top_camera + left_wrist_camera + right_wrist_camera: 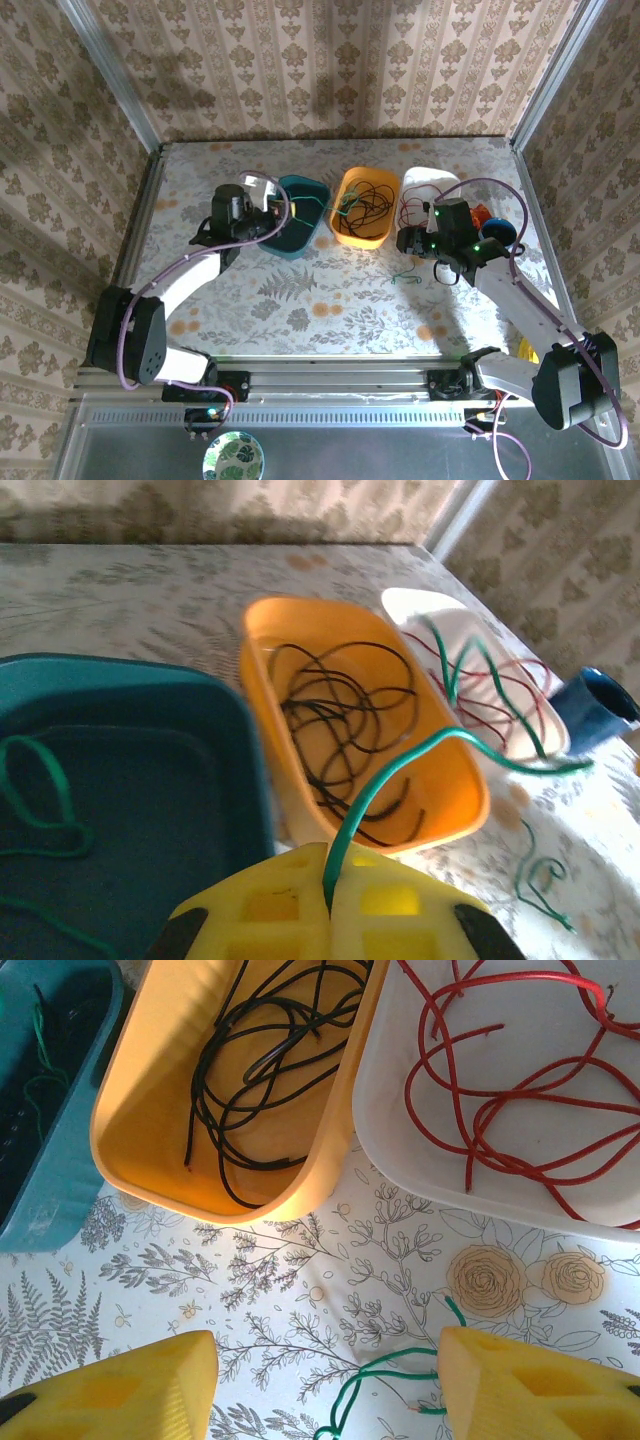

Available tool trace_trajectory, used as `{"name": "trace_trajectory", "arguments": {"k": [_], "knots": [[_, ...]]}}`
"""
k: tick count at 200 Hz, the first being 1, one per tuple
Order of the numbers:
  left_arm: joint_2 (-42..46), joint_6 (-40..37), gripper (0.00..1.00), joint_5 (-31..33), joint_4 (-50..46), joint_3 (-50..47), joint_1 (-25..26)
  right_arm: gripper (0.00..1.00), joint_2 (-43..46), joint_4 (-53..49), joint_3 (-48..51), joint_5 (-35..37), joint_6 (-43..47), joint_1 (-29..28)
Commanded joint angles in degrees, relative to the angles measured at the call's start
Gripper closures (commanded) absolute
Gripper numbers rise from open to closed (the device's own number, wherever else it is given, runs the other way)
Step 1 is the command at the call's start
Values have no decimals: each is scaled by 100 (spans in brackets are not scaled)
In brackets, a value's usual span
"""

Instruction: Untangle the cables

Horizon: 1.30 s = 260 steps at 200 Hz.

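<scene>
Sorting by colour is in hand: a long green cable (400, 765) is pinched in the left gripper (328, 898) beside the teal bin (150, 675), and hangs over the orange bin (262, 630) w/ black cables (340, 710), short of the white bin (415, 600) w/ red cables (520, 1110). Next it prob. needs to be dropped in the teal bin. The right gripper (325, 1390) is spread wide above a short green cable (385, 1368) on the table (300, 1260), which lies btwn its fingers.

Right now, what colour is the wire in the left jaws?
Green wire, best seen in the left wrist view.
</scene>
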<state>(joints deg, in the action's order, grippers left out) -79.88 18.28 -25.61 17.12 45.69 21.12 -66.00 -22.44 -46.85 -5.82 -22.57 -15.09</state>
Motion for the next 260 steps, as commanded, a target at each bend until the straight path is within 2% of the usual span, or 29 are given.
{"name": "trace_trajectory", "arguments": {"k": [1,22,87,91,106,111,120,133,154,176,216,260], "knots": [[-125,351,100,618,520,-157,-78,38,17,-5,-3,44,-7,19],[-303,552,100,1309,828,-329,-134,38,-10,-67,-43,0,15,21],[-872,659,100,2285,1017,-421,-30,38,-18,-241,-114,-42,111,13],[-864,612,90,2324,1005,-421,-17,38,-26,-252,-109,-34,114,15],[-823,399,43,2464,972,-380,94,38,-48,-300,-75,-26,150,9],[-803,324,31,2523,933,-341,146,38,-60,-320,-70,-24,159,6],[-742,148,19,2633,856,-259,257,38,-87,-355,-45,-25,157,-17],[-650,-254,12,2950,669,-69,470,38,-143,-411,-9,5,199,-85],[-681,-1069,9,3261,181,369,1207,38,-341,-586,18,193,178,-189],[-929,-1554,8,3033,-240,733,1848,38,-698,-780,18,375,230,-265],[-1539,-1696,8,1944,-649,1071,2659,38,-1289,-1004,55,532,87,-263],[-2360,-1620,8,1810,-702,1570,3271,40,-2026,-1176,-386,664,57,-182]]}}
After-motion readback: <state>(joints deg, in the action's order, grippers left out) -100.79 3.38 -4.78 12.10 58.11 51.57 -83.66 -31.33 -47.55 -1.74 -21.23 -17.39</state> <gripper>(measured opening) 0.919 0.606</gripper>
